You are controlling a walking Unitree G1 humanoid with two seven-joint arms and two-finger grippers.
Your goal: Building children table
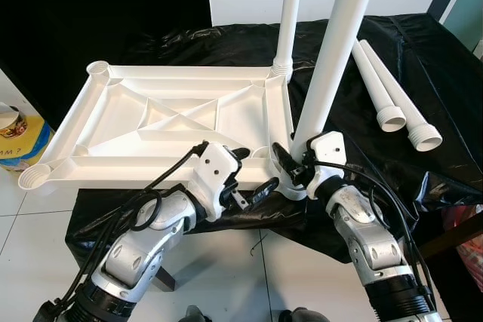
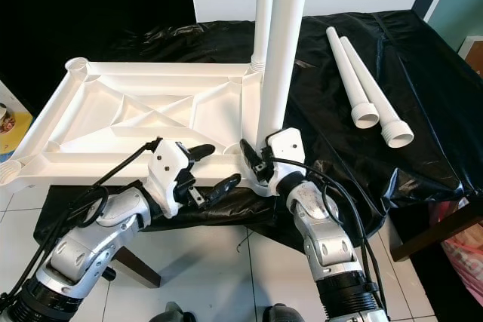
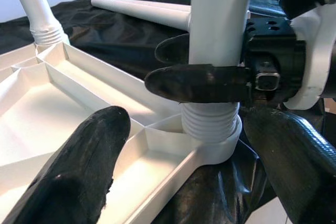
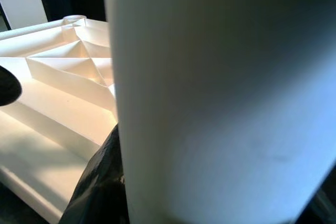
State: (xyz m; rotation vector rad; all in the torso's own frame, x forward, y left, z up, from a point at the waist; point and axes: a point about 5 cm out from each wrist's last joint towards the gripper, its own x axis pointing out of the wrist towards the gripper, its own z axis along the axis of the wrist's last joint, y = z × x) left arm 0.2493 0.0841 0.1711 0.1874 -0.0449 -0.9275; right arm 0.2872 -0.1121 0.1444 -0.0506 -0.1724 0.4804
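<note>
The white tabletop (image 1: 173,115) lies upside down on black cloth. One white leg (image 1: 288,13) stands in its far right corner socket. A second leg (image 1: 332,58) stands upright in the near right corner socket (image 3: 210,153), its threaded end (image 3: 210,124) partly in. My right gripper (image 1: 290,157) is shut on this leg just above the thread. Beside it at the tabletop's near edge, my left gripper (image 1: 253,173) is open, with its fingers (image 3: 79,166) either side of that corner. Two loose legs (image 1: 396,99) lie on the cloth to the right.
The cloth-covered table (image 1: 423,50) ends just behind my arms, with tiled floor (image 1: 30,246) below. A yellow printed container (image 1: 16,137) stands on the floor at the left. Something pink (image 1: 468,250) sits low at the right edge.
</note>
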